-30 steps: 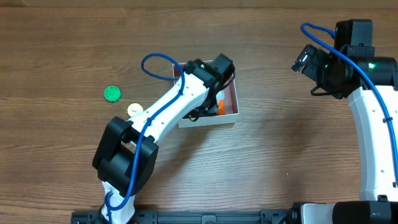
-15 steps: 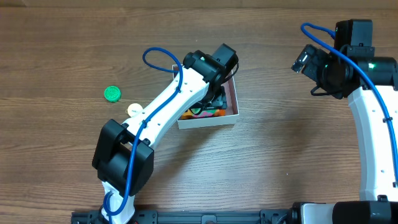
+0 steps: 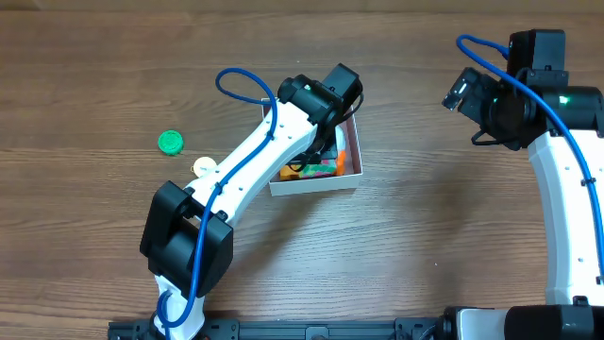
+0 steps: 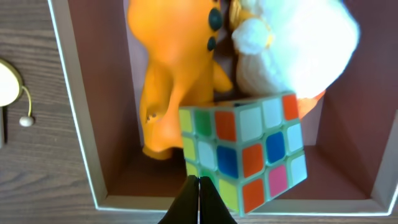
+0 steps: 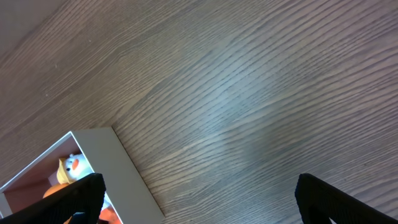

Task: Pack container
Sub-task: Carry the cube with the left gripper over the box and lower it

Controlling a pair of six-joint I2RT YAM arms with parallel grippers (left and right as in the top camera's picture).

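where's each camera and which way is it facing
overhead: above the table, looking straight down; left arm over the box, right arm off aside.
left wrist: looks down into the box at a cube, orange toy and white plush; shut left gripper at bottom edge.
right wrist: faces bare wood and a box corner; open right gripper at bottom corners.
shared: all three show the box.

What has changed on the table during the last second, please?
The left arm swung its wrist toward the container's far edge, uncovering the toys: a colour cube now shows beside the orange figure. The left pincer is shut and empty. The container, green disc and right arm stayed.
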